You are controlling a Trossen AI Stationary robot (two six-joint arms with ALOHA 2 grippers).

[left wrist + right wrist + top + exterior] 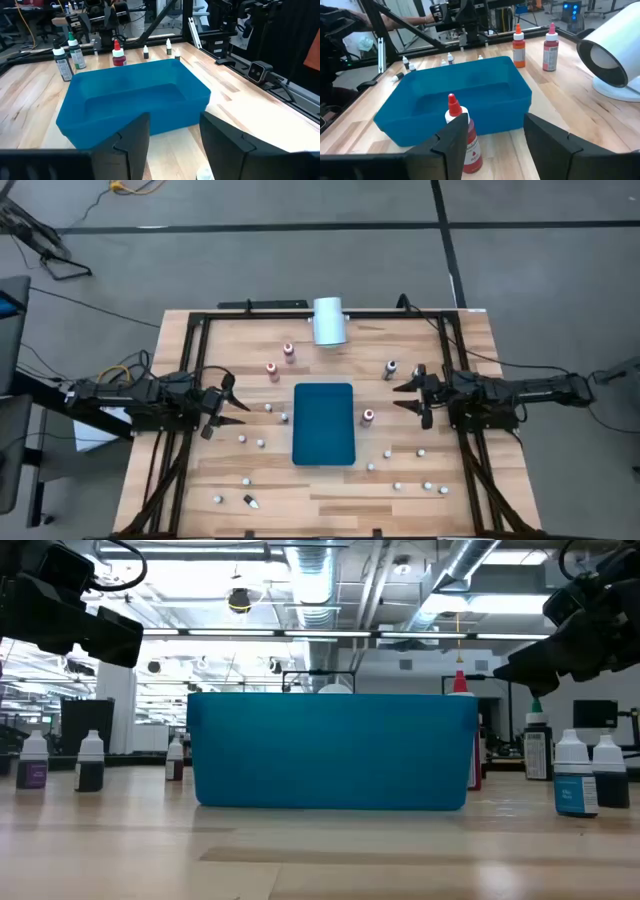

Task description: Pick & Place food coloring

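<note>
Right wrist view – red-capped bottle (465, 137) stands before the blue tray (455, 107), probably untouched, both grippers released

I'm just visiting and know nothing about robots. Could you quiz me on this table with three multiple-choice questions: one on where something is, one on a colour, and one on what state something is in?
1. Where is the blue bin?
A. In the middle of the table, between the two arms
B. At the table's far left corner
C. Hanging from the right gripper

2. What colour is the cap of the bottle just in front of the right gripper?
A. Green
B. Red
C. Black

3. How does the left gripper stand?
A. Shut on a bottle
B. Open, holding nothing
C. Shut on the bin's rim

Answers:
1. A, the high view shows the bin centred, with an arm on either side.
2. B, the right wrist view shows a red pointed cap.
3. B, the left wrist view shows its fingers apart with nothing between them.
</note>
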